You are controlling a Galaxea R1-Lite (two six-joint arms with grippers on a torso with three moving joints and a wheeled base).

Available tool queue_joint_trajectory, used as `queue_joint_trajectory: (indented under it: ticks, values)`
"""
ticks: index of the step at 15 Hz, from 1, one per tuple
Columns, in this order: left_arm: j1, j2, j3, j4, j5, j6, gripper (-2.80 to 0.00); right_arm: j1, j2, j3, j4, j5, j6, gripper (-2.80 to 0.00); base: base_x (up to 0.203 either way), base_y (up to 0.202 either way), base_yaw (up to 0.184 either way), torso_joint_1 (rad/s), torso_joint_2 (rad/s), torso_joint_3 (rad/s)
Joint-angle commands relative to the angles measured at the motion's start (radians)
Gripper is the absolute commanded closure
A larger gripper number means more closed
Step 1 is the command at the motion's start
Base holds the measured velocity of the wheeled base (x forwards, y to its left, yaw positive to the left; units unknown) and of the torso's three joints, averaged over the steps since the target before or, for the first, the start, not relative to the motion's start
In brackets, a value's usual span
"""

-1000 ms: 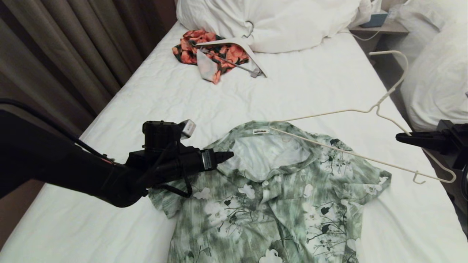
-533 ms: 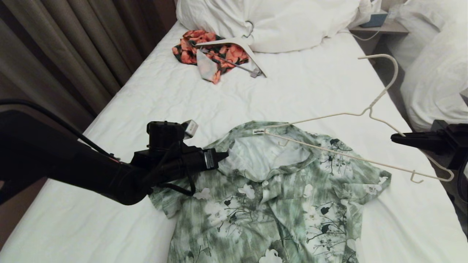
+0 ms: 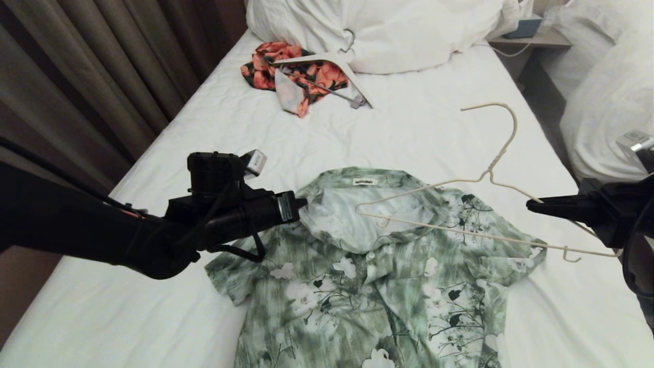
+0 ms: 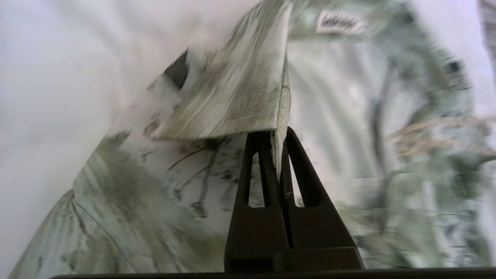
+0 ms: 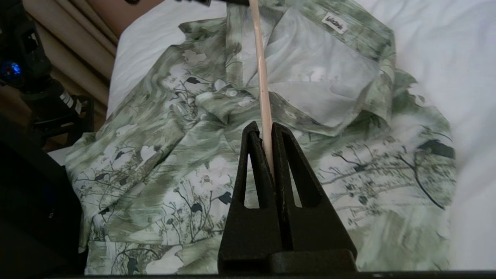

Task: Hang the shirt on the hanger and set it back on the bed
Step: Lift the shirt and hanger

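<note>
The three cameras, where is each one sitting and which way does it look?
Head view: up on the head, facing down the bed; both arms show.
Left wrist view: behind the left gripper, shut on the shirt collar.
Right wrist view: behind the right gripper, shut on the hanger, over the shirt.
Shared: all three show the shirt's neck label.

Hanger over shirt collar — both hands gripping.

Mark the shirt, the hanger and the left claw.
shirt [image 3: 357,301], head view, front panel.
hanger [image 3: 503,138], head view, stem below the hook.
left claw [image 4: 279,155], left wrist view, tips pinching the collar edge.
</note>
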Motion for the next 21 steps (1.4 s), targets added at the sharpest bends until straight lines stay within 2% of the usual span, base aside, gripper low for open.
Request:
queue_joint_trajectory:
  ticks: [1, 6, 10, 13, 15, 17, 21]
  values:
    - [-0.017, -0.087, -0.055, 0.100, 0.012, -0.003, 0.00, 0.012, 0.002, 0.001, -0.002, 0.008, -0.004, 0.00, 0.000, 0.000, 0.000, 0.000, 0.00, 0.000]
    - [-0.152, -0.135, -0.197, 0.270, 0.124, -0.002, 0.00, 0.052, -0.017, -0.001, -0.003, 0.009, -0.004, 0.00, 0.000, 0.000, 0.000, 0.000, 0.00, 0.000]
    - [-0.261, -0.161, -0.330, 0.422, 0.181, 0.000, 0.00, 0.097, -0.027, -0.010, -0.002, 0.010, 0.001, 0.00, 0.000, 0.000, 0.000, 0.000, 0.00, 0.000]
    - [-0.348, -0.188, -0.382, 0.525, 0.248, 0.008, 0.00, 0.103, -0.013, -0.048, -0.002, 0.010, 0.002, 0.00, 0.000, 0.000, 0.000, 0.000, 0.00, 0.000]
    - [-0.367, -0.203, -0.397, 0.576, 0.264, 0.023, 0.00, 0.095, -0.014, -0.071, -0.001, 0.010, 0.004, 0.00, 0.000, 0.000, 0.000, 0.000, 0.00, 0.000]
    - [-0.393, -0.201, -0.424, 0.578, 0.269, 0.024, 0.00, 0.101, -0.008, -0.078, -0.001, 0.011, 0.005, 0.00, 0.000, 0.000, 0.000, 0.000, 0.00, 0.000]
    - [-0.422, -0.118, -0.532, 0.635, 0.308, 0.048, 0.00, 0.147, -0.014, -0.086, 0.004, 0.014, 0.005, 0.00, 0.000, 0.000, 0.000, 0.000, 0.00, 0.000]
